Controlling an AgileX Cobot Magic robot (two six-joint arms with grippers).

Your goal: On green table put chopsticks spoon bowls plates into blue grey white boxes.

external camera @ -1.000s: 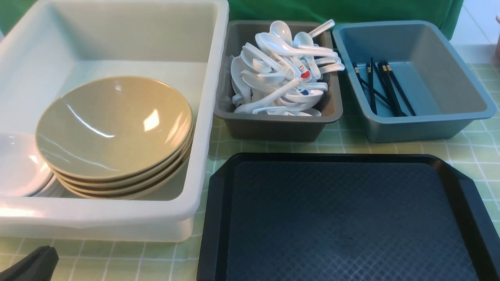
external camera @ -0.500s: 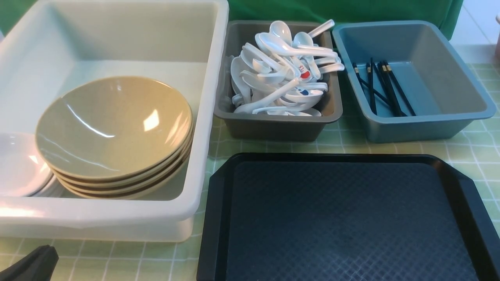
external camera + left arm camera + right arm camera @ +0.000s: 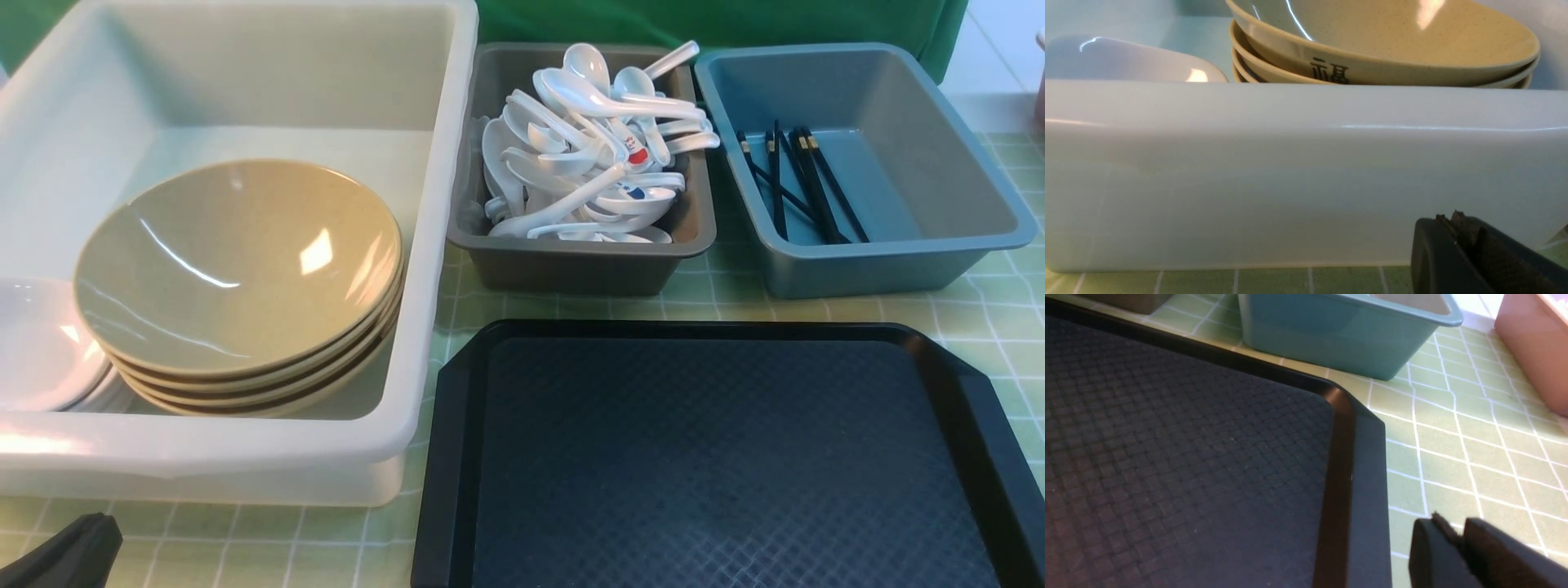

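Bowls (image 3: 237,269) against white box (image 3: 441,245) right wall

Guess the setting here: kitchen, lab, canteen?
Probably a mock canteen dish-return station: stacked tan bowls in a white box, spoons heaped in a grey box, a black tray, all on a green gridded cloth.

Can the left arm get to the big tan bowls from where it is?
Probably yes. The left gripper sits low outside the white box's near wall, which stands between it and the tan bowls. The box is open on top and nothing covers the stack, so lifting over the wall should work.
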